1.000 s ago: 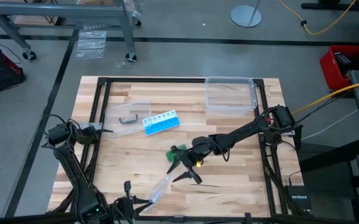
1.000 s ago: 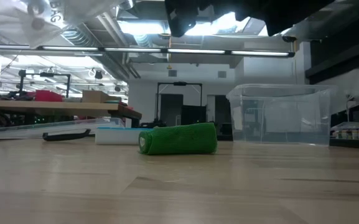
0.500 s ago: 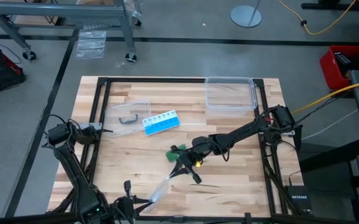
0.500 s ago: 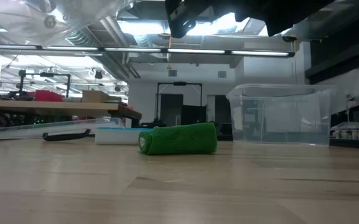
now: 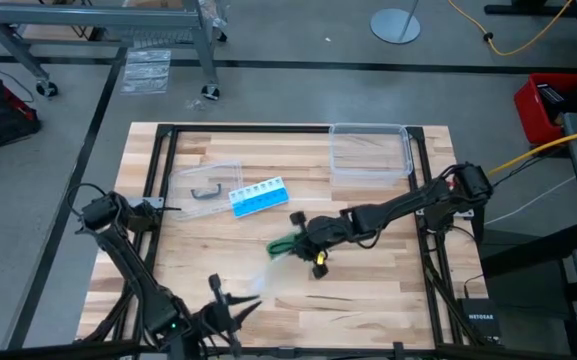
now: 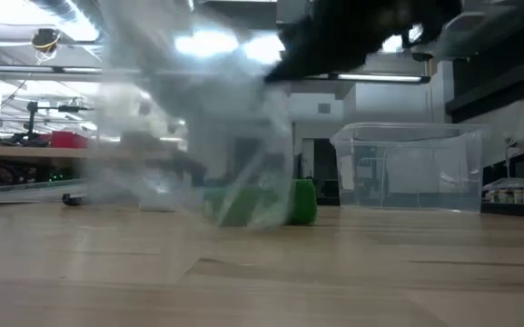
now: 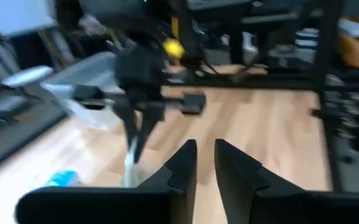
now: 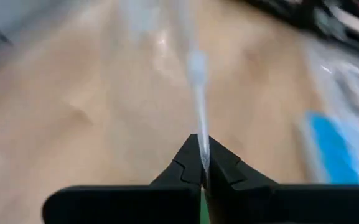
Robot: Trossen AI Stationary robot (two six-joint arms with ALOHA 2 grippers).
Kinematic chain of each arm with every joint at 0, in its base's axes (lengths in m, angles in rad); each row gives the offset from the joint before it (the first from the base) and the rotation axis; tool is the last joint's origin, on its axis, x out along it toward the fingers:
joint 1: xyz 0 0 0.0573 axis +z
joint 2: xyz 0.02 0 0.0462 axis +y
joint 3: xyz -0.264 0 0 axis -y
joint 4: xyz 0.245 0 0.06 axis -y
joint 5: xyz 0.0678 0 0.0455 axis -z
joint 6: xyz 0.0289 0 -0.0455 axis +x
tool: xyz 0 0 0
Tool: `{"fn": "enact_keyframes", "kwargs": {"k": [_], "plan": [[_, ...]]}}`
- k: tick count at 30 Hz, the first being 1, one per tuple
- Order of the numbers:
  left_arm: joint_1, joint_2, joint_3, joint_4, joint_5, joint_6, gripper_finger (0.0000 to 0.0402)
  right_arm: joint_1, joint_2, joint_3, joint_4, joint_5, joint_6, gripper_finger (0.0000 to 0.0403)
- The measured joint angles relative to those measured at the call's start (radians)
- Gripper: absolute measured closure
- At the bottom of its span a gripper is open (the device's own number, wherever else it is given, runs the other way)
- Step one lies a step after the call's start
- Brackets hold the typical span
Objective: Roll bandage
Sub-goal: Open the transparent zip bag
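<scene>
The green bandage [image 5: 280, 244] lies rolled up on the table's middle; in the low view its right end [image 6: 303, 202] shows behind a blurred clear plastic bag [image 6: 198, 136]. My right gripper [image 5: 290, 255] hangs above the roll, shut on that bag [image 5: 266, 278]. My left gripper [image 5: 233, 298] is near the table's near edge. Its fingers [image 7: 182, 165] stand a little apart with nothing between them, and they point at the right gripper. My right gripper pinches an edge of the clear bag [image 8: 199, 146] between its two fingertips, coming slanting down from the table's right side. The bag hangs below the fingers [image 7: 128, 168], slack and blurred with motion. Whether its lower end touches the table I cannot tell.
A clear plastic box [image 5: 371, 150] stands at the far right of the table. The blue and white pill organizer [image 5: 259, 196] lies beside a clear tray [image 5: 206, 185] with a dark item in it, at the far left. Black frame rails [image 5: 158, 170] run along the table's edges.
My right gripper has shut on the bag that my left gripper held, then tipped and drawn back toward the table's far right. My left gripper has let the bag go. The bag has swung up and over toward the bandage. The bandage has stayed where it was.
</scene>
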Motion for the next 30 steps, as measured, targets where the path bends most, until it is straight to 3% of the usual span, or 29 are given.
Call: {"fn": "enact_keyframes", "kwargs": {"k": [7,15,19,24,30], "plan": [[0.063,-0.035,0.0,-0.001,-0.14,0.086,0.0307,0.0,-0.037,0.0,-0.201,0.331,-0.076,0.0401],[0.248,-0.052,0.0,-0.057,-0.141,0.225,0.0275,0.0,-0.037,0.053,-0.263,0.563,-0.179,0.0402],[0.353,-0.052,0.0,-0.119,-0.061,0.333,0.0279,-0.012,-0.038,0.126,-0.384,0.715,-0.232,0.0402],[0.474,-0.052,-0.001,-0.231,0.074,0.326,0.0295,-0.082,-0.043,0.194,-0.608,0.71,-0.192,0.0402],[0.573,-0.052,-0.001,-0.351,0.09,0.275,0.0317,-0.204,-0.042,0.195,-0.837,0.646,-0.105,0.0403]]}}
